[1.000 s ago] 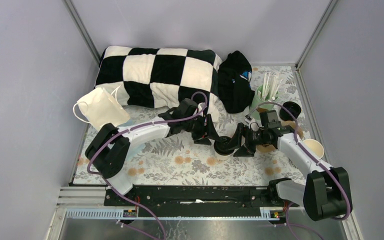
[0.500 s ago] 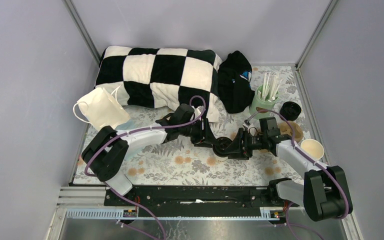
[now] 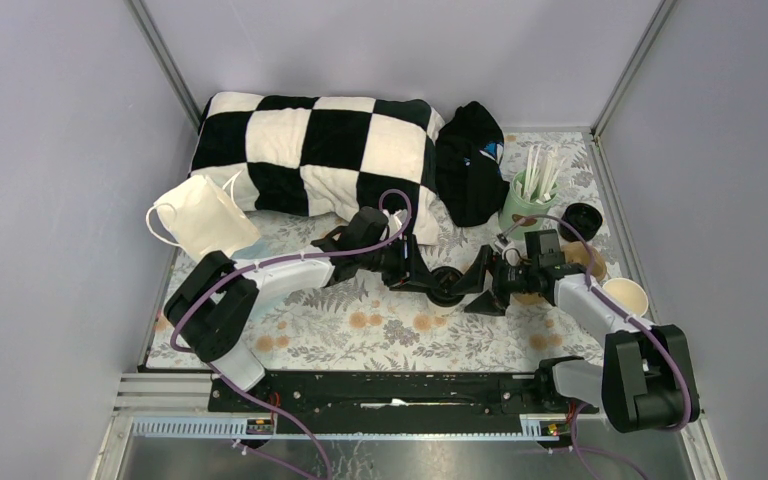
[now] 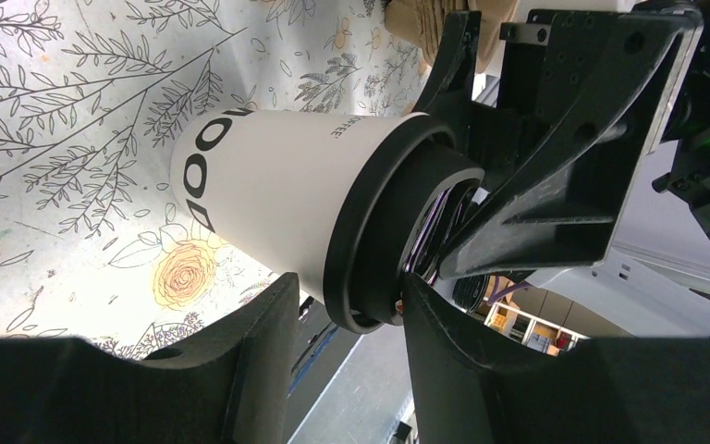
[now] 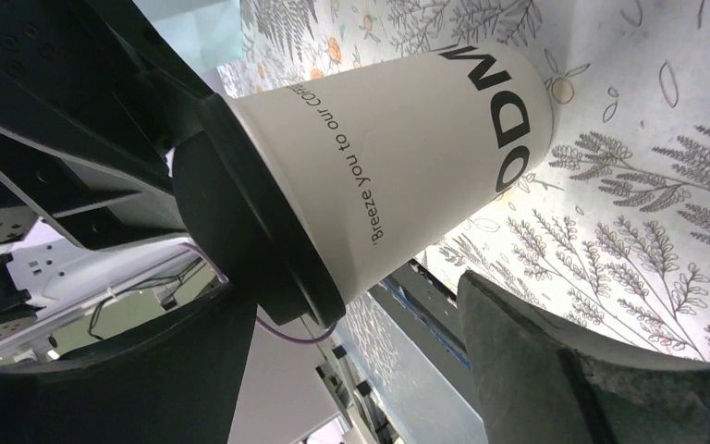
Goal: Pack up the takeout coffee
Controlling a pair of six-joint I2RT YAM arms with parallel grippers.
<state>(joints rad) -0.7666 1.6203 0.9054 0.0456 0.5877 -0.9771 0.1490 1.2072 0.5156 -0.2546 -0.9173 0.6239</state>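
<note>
Now I judge this the grasp step: the left gripper [image 4: 349,289] is closing on the black lid [image 4: 379,217] of the takeout coffee cup [image 4: 259,180] at mid-table, while the right gripper [image 5: 351,296] straddles its body, jaws wide, holding nothing. Next, it needs carrying right to the pulp carrier [image 3: 590,262].

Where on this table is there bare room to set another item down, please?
The widest bare patch is the front strip of the floral cloth, between the two arm bases and nearer than the lidded cup. The right edge is crowded: green stick cup, loose black lid, brown carrier, open white cup. The pillow fills the back.
</note>
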